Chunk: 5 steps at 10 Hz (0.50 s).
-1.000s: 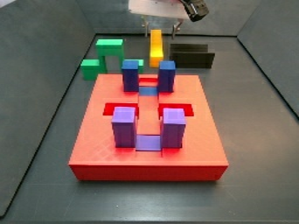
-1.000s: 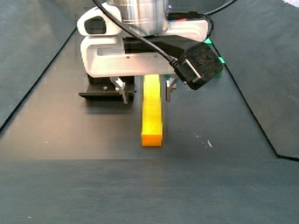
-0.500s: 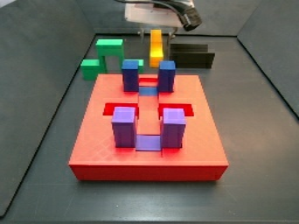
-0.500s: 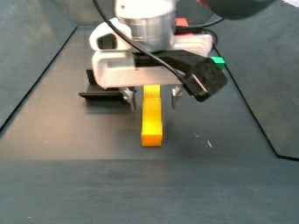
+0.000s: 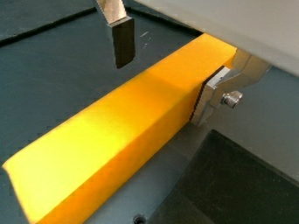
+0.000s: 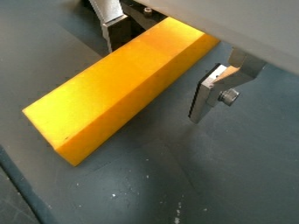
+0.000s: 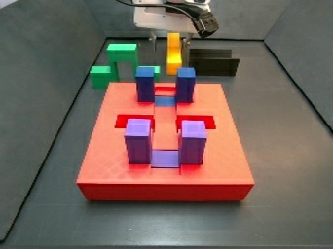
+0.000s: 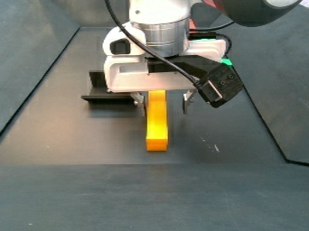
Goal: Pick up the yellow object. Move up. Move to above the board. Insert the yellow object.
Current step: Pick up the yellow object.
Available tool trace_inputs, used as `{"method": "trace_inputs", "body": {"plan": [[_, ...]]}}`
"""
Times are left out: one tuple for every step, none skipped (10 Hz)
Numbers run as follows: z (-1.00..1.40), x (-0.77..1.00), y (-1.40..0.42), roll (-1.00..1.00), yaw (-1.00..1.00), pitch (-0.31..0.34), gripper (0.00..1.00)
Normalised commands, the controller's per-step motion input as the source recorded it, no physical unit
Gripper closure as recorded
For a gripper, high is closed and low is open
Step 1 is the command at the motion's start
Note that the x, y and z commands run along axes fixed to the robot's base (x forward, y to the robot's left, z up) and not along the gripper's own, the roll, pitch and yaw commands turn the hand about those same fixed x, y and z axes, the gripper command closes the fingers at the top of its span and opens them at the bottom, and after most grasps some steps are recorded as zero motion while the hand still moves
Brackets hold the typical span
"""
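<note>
In both wrist views the yellow object (image 5: 117, 131) (image 6: 122, 79) runs lengthwise between the two silver fingers (image 5: 119, 35) (image 6: 216, 87), which sit at its sides near one end; the gripper (image 5: 176, 66) is open.

In a side view the bar lies flat behind the board (image 7: 163, 146).

In a side view the gripper (image 8: 157, 90) is over the bar's far end.

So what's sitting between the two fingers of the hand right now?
The yellow bar lies between the fingers of the hand, in both wrist views. The hand is open, not gripping it. A side view shows the hand over its far end.
</note>
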Motion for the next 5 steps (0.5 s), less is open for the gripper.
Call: {"method": "trace_inputs", "body": {"plan": [[0.00, 0.00, -0.10, -0.04, 0.03, -0.074, 0.00], [0.00, 0.00, -0.13, 0.00, 0.00, -0.066, 0.00], [0.00, 0.00, -0.11, 0.00, 0.00, -0.050, 0.00], [0.00, 0.00, -0.10, 0.01, -0.03, -0.029, 0.00], [0.00, -0.04, -0.07, 0.02, -0.09, -0.010, 0.00]]}}
